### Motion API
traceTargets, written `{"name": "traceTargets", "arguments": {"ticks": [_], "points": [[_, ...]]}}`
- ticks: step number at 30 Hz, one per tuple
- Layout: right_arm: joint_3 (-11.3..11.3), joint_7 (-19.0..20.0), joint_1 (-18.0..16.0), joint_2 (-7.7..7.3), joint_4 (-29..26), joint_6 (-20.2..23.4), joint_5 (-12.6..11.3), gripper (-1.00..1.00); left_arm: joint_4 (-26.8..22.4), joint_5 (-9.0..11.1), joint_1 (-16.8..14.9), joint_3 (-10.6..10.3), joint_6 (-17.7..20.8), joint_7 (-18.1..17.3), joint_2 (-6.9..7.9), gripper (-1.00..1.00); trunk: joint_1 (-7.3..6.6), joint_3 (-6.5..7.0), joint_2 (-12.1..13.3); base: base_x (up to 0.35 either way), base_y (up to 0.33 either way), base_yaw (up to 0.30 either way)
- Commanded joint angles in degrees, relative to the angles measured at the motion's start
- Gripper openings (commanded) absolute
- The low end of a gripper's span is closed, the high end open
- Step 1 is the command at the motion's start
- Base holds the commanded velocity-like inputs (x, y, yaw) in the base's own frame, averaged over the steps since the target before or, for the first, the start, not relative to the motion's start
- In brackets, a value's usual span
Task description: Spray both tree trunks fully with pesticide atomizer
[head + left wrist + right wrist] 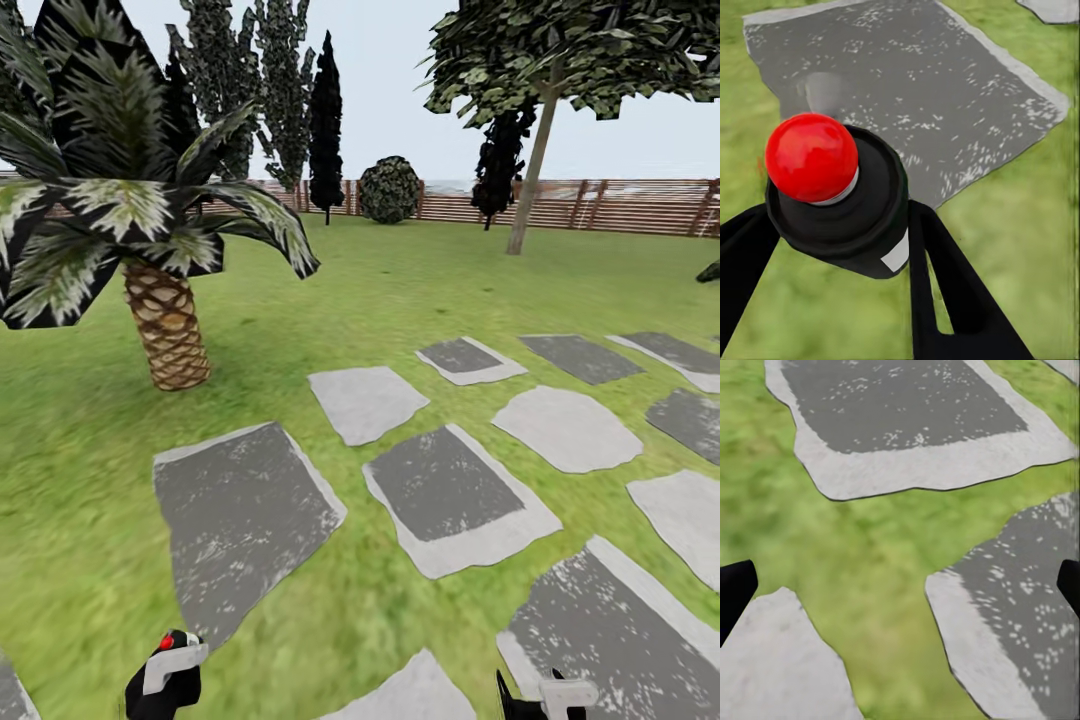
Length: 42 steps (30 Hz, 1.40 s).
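Observation:
The pesticide atomizer (832,202), a black bottle with a round red cap, sits between the black fingers (945,292) of my left gripper (840,225), which is shut on it. In the head view the atomizer (166,645) and left gripper (165,675) sit at the bottom left over grass. My right gripper (900,589) stands open above grass and paving, and it also shows low in the head view (545,695). One tall tree with a bare grey-beige trunk (533,160) rises far off at the right near the fence. The second tree is out of view.
A short palm (165,320) with a scaly brown trunk stands close on the left. Grey stepping stones (440,490) lie across the lawn ahead and to the right. A brown slat fence (600,205), a round bush (390,190) and dark thin trees (325,130) line the back.

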Motion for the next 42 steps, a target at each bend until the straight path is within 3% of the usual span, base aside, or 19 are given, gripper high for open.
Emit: {"name": "traceTargets", "arguments": {"ticks": [1, 42], "points": [[0.0, 0.0, -0.1, 0.02, 0.1, -0.2, 0.0, 1.0, 0.0, 0.1, 0.0, 0.0, -0.2, 0.0, 0.01, -1.0, 0.02, -0.05, 0.0, 0.286, -0.138, -0.268], [0.0, 0.0, 0.0, 0.0, 0.0, -0.2, 0.0, 1.0, 0.0, 0.1, 0.0, 0.0, -0.1, 0.1, 0.01, -1.0, 0.02, -0.05, 0.0, 0.313, -0.09, -0.268]]}}
